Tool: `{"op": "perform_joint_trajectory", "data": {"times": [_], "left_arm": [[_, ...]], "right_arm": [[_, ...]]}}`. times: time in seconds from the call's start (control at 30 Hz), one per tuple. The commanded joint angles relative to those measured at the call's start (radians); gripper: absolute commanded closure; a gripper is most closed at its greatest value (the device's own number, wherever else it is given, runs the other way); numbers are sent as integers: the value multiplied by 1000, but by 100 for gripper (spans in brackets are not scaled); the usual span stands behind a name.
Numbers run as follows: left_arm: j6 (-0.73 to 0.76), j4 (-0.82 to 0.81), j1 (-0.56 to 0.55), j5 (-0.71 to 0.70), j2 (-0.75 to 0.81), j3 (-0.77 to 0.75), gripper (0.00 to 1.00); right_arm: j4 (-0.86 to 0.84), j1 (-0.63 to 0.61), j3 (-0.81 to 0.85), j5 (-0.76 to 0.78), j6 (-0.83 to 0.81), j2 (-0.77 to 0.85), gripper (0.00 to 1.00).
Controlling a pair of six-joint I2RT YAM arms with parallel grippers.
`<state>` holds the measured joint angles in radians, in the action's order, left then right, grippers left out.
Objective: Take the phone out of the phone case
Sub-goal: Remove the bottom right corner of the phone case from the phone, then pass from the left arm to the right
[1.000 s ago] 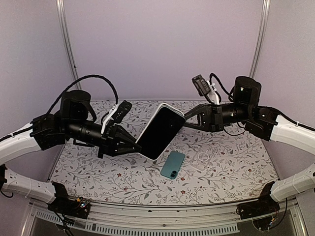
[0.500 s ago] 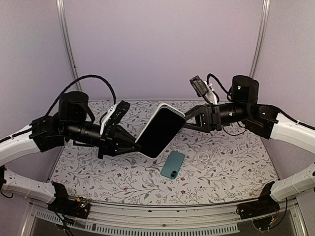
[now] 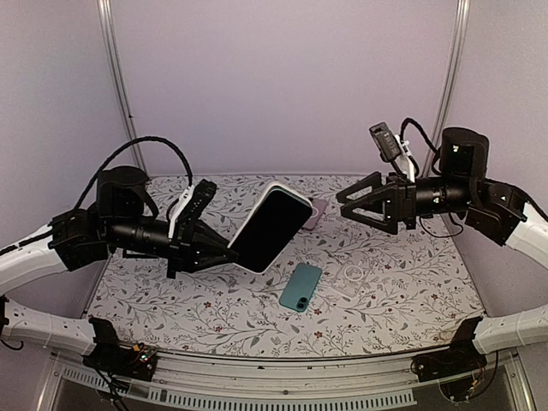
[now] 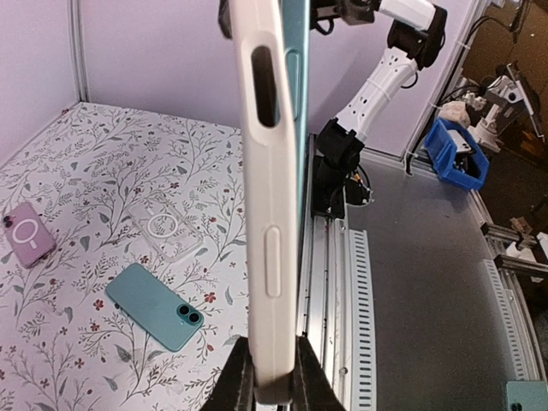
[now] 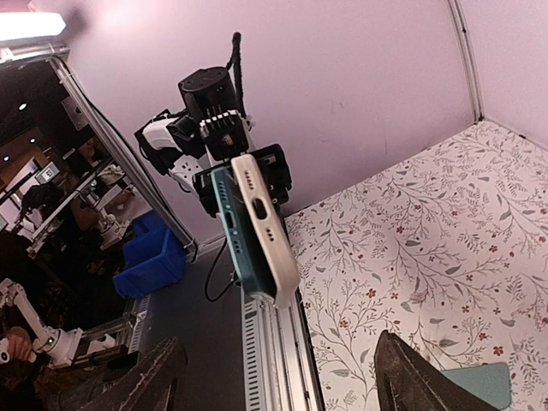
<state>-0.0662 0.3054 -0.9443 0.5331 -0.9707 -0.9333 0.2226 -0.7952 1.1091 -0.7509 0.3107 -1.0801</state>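
Observation:
A cream phone case (image 3: 301, 199) with a dark-screened teal phone (image 3: 270, 229) in it hangs tilted above the table's middle. My left gripper (image 3: 224, 253) is shut on its lower end; in the left wrist view the left gripper (image 4: 272, 390) pinches the case (image 4: 270, 197) edge-on, with the phone's teal rim (image 4: 295, 103) beside it. In the right wrist view the phone (image 5: 229, 229) stands slightly out of the case (image 5: 267, 231) at the near end. My right gripper (image 3: 355, 204) is open, apart from the phone to its left, nothing between its fingers (image 5: 158, 377).
A second teal phone (image 3: 300, 287) lies back-up on the floral table below the held one. A clear case (image 3: 351, 276) lies to its right and a purple case (image 3: 315, 211) further back. Walls close in at both sides and the rear.
My right gripper let go of the phone's upper end, opened wide and drew back to the right. The left arm shifted the cased phone slightly left.

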Motion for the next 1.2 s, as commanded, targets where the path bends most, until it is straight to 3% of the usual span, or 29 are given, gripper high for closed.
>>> {"op": "perform_joint_trajectory", "data": {"times": [0.0, 0.2, 0.4, 0.57, 0.9, 1.17], "left_arm": [[36, -62, 27, 15, 17, 0, 100], [123, 8, 29, -10, -28, -39, 100], [272, 34, 29, -96, -84, -69, 100], [410, 59, 29, -222, -135, -103, 100], [650, -31, 29, -422, -139, -33, 100], [706, -121, 26, -494, -145, 34, 100]], "right_arm": [[73, 8, -15, 71, -98, 95, 22], [13, 8, -106, 55, -207, 190, 23], [-255, 7, -297, -11, -300, 240, 23], [-349, -2, -366, -41, -439, 223, 23], [-307, -28, -364, -9, -775, 159, 23], [-198, -98, -280, 141, -970, 58, 26]]}}
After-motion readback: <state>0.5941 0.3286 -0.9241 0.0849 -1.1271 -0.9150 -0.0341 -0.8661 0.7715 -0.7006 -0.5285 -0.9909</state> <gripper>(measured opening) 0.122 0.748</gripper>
